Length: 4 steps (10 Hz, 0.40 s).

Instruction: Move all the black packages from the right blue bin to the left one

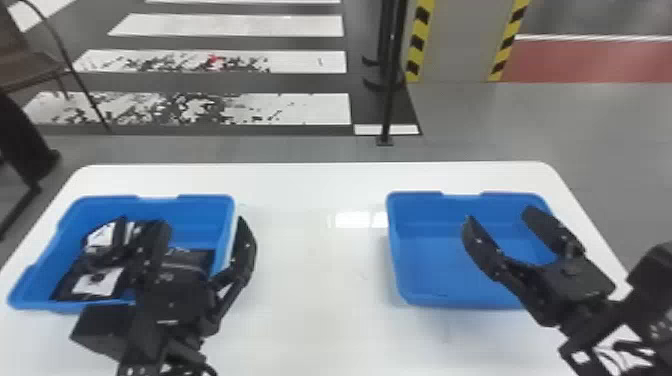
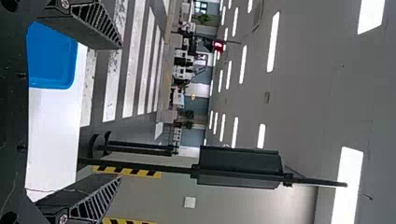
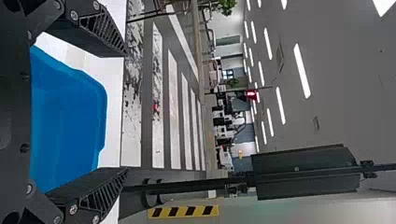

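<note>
Several black packages with white labels (image 1: 95, 284) lie in the left blue bin (image 1: 192, 234), partly hidden by the left arm. Over that bin's right side, my left gripper (image 1: 200, 222) stands open, one finger above the inside and the other past the right rim. The open left gripper (image 2: 121, 112) has nothing between its fingers in its wrist view. My right gripper (image 1: 499, 214) is open above the right blue bin (image 1: 430, 260), whose bare floor shows below it. In the right wrist view, the right gripper (image 3: 126, 112) holds nothing, with the bin (image 3: 67, 121) beyond its palm.
Both bins stand on a white table (image 1: 310, 240), with a wide stretch of tabletop between them. Behind the table's far edge is a thin black stand (image 1: 387, 100) on the floor. A chair (image 1: 27, 65) is at the far left.
</note>
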Available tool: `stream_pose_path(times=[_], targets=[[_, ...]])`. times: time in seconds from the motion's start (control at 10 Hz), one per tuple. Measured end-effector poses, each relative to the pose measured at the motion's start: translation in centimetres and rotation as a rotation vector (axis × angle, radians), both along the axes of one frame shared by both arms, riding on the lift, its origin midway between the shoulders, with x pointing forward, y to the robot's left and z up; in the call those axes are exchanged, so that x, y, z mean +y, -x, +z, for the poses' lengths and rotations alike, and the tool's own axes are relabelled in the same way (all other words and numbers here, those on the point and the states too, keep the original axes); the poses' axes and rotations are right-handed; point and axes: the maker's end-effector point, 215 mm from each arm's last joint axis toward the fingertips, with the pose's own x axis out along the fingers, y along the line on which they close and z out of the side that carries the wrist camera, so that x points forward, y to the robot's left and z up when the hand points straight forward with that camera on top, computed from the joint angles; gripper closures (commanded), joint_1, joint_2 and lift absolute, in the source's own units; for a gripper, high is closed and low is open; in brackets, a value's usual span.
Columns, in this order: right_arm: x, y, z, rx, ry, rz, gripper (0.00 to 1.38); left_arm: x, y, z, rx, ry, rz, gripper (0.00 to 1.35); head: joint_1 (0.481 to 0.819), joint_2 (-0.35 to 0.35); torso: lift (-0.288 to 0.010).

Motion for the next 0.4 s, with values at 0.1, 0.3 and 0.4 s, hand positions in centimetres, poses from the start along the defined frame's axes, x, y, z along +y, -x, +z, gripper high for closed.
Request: stream_pose_path(times=[0.1, 0.3, 0.4], targets=[[-0.02, 0.02, 0.01, 0.000, -0.001, -0.001, 0.17, 0.02, 0.00, -0.01, 0.001, 0.003, 0.001, 0.07, 0.695, -0.008, -0.154], [-0.02, 0.02, 0.04, -0.001, -0.002, -0.001, 0.17, 0.05, -0.01, -0.03, 0.001, 0.007, 0.001, 0.07, 0.695, -0.008, -0.154], [-0.03, 0.01, 0.06, -0.001, -0.002, -0.001, 0.17, 0.04, -0.01, -0.03, 0.001, 0.007, 0.001, 0.07, 0.695, -0.008, -0.154]])
